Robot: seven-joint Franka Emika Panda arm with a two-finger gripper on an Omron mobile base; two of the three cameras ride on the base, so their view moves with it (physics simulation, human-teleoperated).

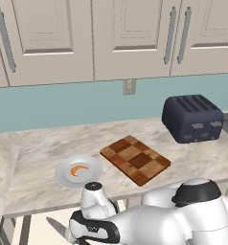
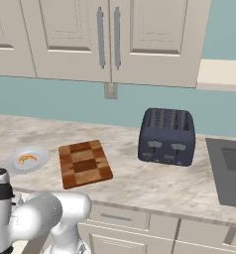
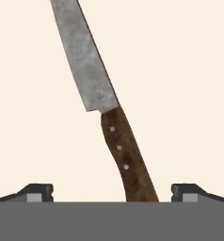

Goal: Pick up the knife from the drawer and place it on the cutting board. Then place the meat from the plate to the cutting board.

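The knife (image 3: 102, 108) lies flat on the pale floor of the open drawer (image 3: 184, 89), its grey blade pointing up in the hand view and its dark brown handle running down between my fingertips. My gripper (image 3: 112, 193) hangs open straight above the handle, one fingertip on each side and neither touching it. In the left base view the blade tip (image 1: 54, 225) shows in the drawer (image 1: 34, 232) under the counter edge. The checkered cutting board (image 1: 135, 159) lies on the counter. Left of it the round plate (image 1: 63, 176) holds the orange meat (image 1: 79, 171).
A dark blue toaster (image 1: 193, 118) stands right of the board by the wall. Cream wall cabinets (image 1: 125, 38) hang above the teal backsplash. A dark sunken panel (image 2: 229, 173) sits in the counter at the far right. The counter front edge runs just above the drawer.
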